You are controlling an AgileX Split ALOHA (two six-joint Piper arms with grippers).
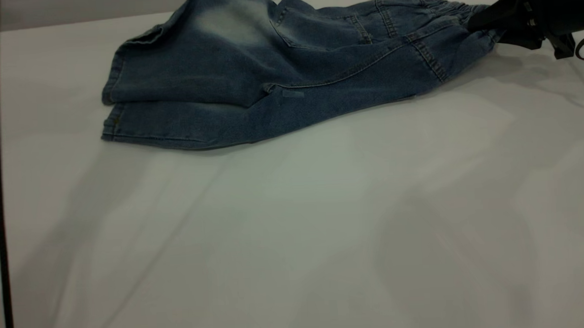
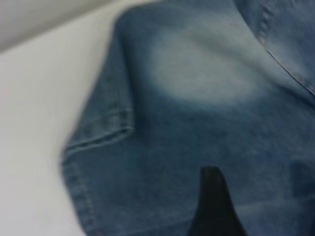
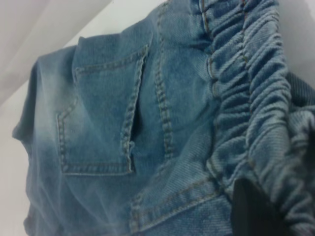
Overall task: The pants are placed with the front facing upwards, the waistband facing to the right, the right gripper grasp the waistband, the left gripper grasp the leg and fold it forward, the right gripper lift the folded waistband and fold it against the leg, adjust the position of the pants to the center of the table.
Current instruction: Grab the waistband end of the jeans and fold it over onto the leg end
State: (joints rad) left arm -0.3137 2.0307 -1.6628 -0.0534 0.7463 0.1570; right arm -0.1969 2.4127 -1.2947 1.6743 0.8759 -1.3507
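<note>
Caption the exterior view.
Black right gripper grips gathered elastic waistband of folded blue denim pants on white table.

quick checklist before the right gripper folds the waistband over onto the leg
1. Pants folded lengthwise, one leg stacked on the other: ok.
2. Right gripper at the waistband: ok.
3. Its fingers shut on the waistband: ok.
4. Left gripper clear of the leg: ok; one finger shows over denim in the left wrist view.
5. Pants centred on the table: not ok, they lie near the far edge.
</note>
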